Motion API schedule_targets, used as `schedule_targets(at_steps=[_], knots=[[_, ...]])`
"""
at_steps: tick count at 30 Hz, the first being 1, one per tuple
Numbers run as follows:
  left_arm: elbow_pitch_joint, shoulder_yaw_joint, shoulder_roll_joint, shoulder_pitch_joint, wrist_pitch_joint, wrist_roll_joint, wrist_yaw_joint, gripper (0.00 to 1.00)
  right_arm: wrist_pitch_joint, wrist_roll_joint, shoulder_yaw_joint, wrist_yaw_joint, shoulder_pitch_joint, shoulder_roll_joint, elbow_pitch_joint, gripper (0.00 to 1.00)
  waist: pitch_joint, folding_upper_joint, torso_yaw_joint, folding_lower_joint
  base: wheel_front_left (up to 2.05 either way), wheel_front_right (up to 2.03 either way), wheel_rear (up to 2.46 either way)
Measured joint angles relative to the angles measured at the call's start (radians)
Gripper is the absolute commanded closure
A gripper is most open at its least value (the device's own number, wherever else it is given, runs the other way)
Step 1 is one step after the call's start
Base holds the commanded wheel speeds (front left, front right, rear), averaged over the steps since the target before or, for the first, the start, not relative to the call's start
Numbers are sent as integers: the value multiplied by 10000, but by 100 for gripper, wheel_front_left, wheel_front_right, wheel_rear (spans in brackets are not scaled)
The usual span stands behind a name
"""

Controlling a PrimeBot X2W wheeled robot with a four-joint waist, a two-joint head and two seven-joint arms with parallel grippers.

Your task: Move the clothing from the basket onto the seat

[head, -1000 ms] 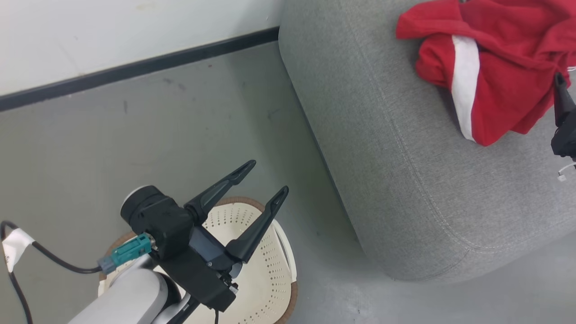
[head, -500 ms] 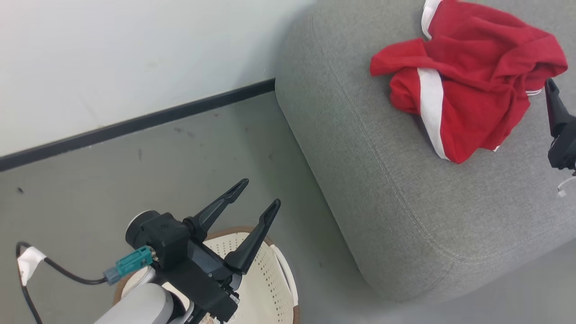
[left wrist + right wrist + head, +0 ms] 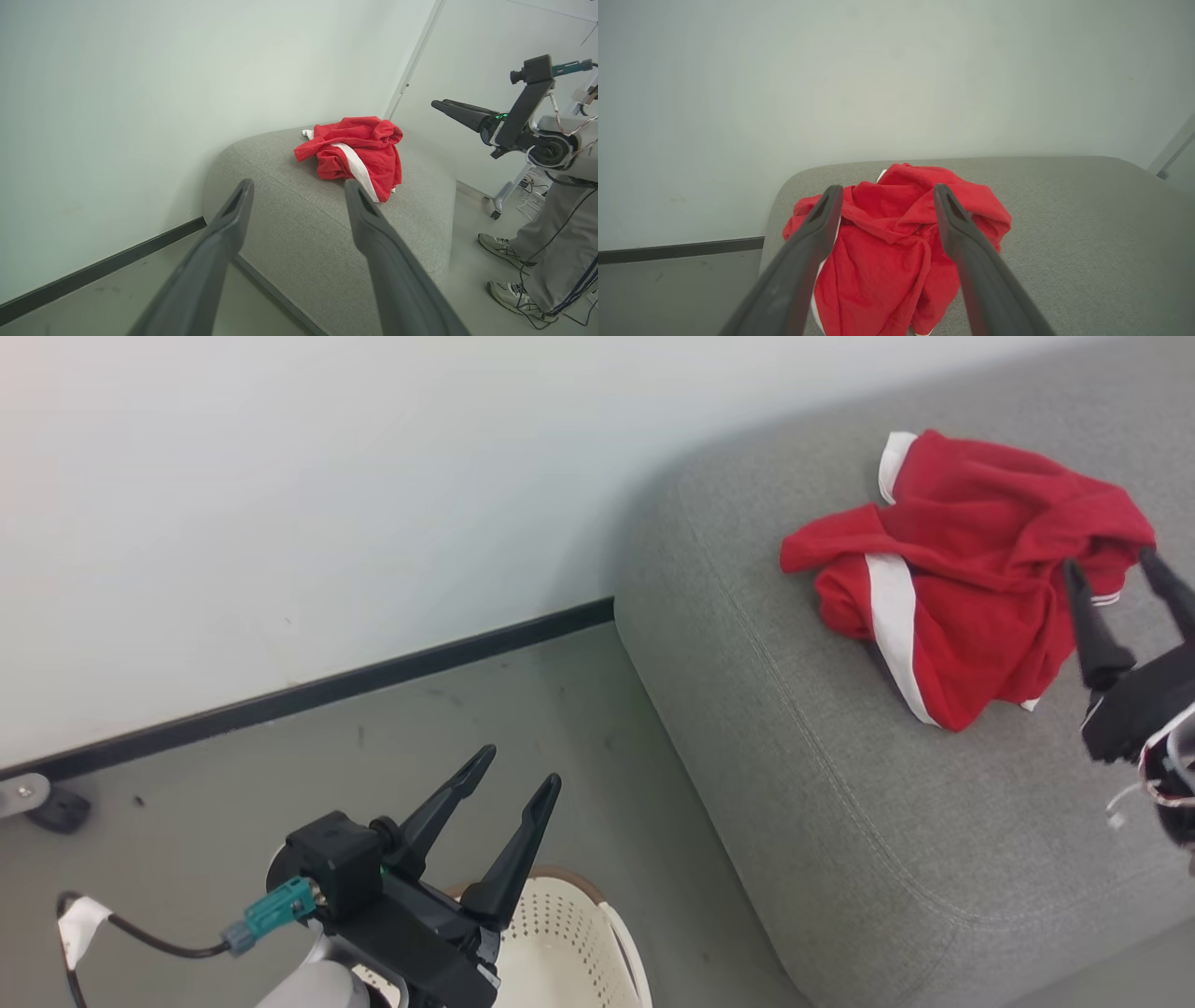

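The red clothing (image 3: 971, 579) with white stripes lies crumpled on the grey seat (image 3: 840, 784), away from both grippers. My right gripper (image 3: 1111, 565) hovers open just right of it, holding nothing; its wrist view looks nearly level across the seat, with the clothing (image 3: 896, 242) between the spread fingers. My left gripper (image 3: 518, 765) stands open above the cream basket (image 3: 569, 952) at the lower left, with nothing in it. In the left wrist view the clothing (image 3: 359, 149) rests on the seat (image 3: 303, 233) beyond my fingers, and the right gripper (image 3: 437, 105) is raised at the right.
A white wall with a black skirting strip (image 3: 327, 695) runs behind the grey floor. A caster foot (image 3: 42, 803) sits at the far left. A person's legs and shoes (image 3: 514, 261) stand beside the seat, with cables on the floor.
The head camera has tilted up, so the seat and clothing sit lower in the picture and the basket slides toward the bottom edge. The right gripper now shows both fingers.
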Motion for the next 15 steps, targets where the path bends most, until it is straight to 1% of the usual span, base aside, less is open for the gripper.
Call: schedule_targets(at_steps=[5,9,15], knots=[[155,144,-178,355,-19,-94,169,0,-276,178,-13,31,1068,0,-786,0,-434,-1,347,-1,0,0,0],[322,339,-171,646,-40,-117,267,0,-376,314,-65,31,1876,48,-1463,0,-713,0,691,0,0,0,0],[422,612,-182,990,-94,-117,560,0,-491,502,-107,29,2969,115,-2558,0,-1072,-1,1225,1,0,0,0]])
